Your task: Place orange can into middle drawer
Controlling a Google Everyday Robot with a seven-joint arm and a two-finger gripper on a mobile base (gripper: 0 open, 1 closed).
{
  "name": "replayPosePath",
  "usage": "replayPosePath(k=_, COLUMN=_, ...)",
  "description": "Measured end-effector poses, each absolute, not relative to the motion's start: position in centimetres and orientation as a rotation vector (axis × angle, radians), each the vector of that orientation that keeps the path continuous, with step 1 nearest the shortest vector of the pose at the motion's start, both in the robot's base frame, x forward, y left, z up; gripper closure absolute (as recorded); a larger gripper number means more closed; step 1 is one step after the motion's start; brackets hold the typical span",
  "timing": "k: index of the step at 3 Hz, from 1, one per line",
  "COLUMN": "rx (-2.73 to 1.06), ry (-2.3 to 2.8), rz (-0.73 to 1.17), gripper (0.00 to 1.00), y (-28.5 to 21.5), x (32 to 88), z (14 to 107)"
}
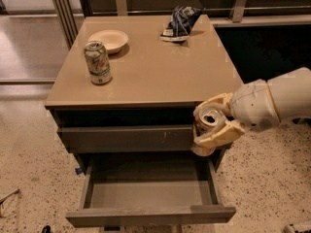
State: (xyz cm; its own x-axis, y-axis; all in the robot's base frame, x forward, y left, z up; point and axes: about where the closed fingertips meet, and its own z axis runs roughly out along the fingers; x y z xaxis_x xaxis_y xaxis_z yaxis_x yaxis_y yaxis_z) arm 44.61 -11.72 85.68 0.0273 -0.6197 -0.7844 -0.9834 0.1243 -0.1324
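clamping the orange can (209, 121) (upright) between its jaws — gripper (215, 125) over middle drawer (146, 194)

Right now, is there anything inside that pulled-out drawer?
The middle drawer shows only bare grey floor. Its front wall hides a strip of that floor. The gripper, shut on the orange can, hangs by the right rear corner and covers that spot.

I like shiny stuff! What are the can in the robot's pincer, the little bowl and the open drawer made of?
The orange can, held in the pincer at the front right corner of the cabinet, looks like metal: shiny silver top. The bowl looks matte and pale, maybe paper or plastic. The middle drawer looks like smooth, dull grey-brown wood or laminate.
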Motion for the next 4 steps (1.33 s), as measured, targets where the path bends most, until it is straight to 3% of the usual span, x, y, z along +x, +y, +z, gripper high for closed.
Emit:
replayPosePath(k=1, rx=-1.509, ry=1.625, rz=0.702, gripper=1.0, y=-10.6, x=42.8, z=77.9)
replayPosePath(k=4, rx=-1.542, ry=1.58, rz=0.697, gripper=1.0, y=-10.1, x=41.9, z=71.4)
